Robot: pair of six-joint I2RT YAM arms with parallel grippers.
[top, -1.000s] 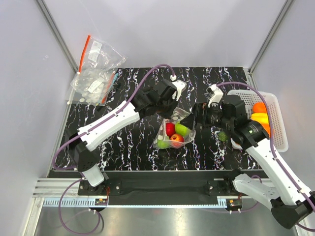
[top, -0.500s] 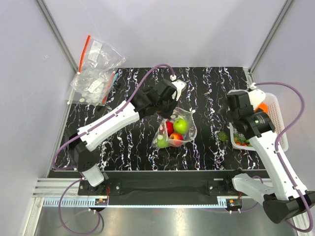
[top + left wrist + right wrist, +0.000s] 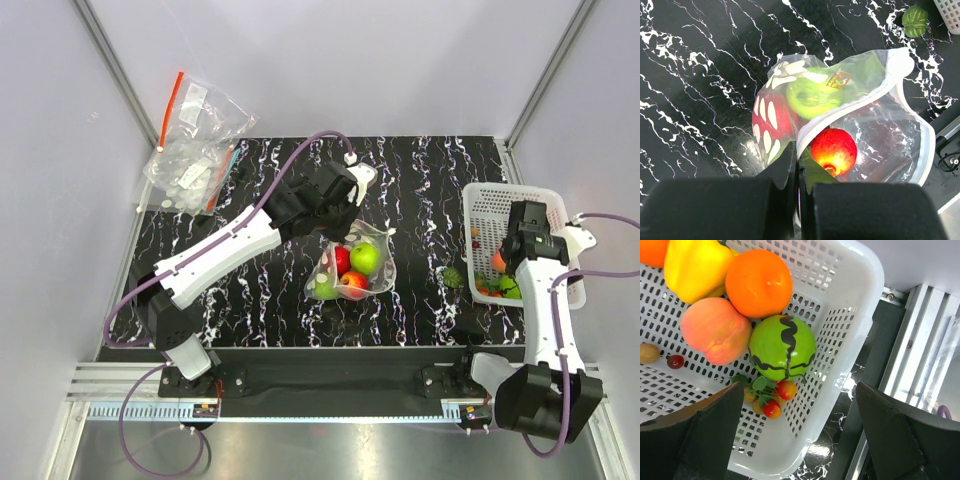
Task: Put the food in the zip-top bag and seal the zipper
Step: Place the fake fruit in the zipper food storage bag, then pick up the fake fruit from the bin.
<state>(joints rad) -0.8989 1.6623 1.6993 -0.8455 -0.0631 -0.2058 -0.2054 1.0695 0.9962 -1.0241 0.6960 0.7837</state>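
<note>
The left gripper [image 3: 797,167] stays clamped on the rim of the dotted zip-top bag [image 3: 352,268], which lies mid-table with its mouth held open, two green apples [image 3: 812,95] and two red apples [image 3: 834,150] inside; the zipper [image 3: 927,145] is not pressed shut. The right gripper [image 3: 797,390] has swung away from the bag's mouth to the white basket [image 3: 850,315], fingers spread wide and empty above a striped green melon [image 3: 782,347] and a peach [image 3: 715,335]; I judge one drop is done and the next pick is starting.

Left tool [image 3: 797,167] pinched closed — right tool [image 3: 797,390] spread wide.
</note>
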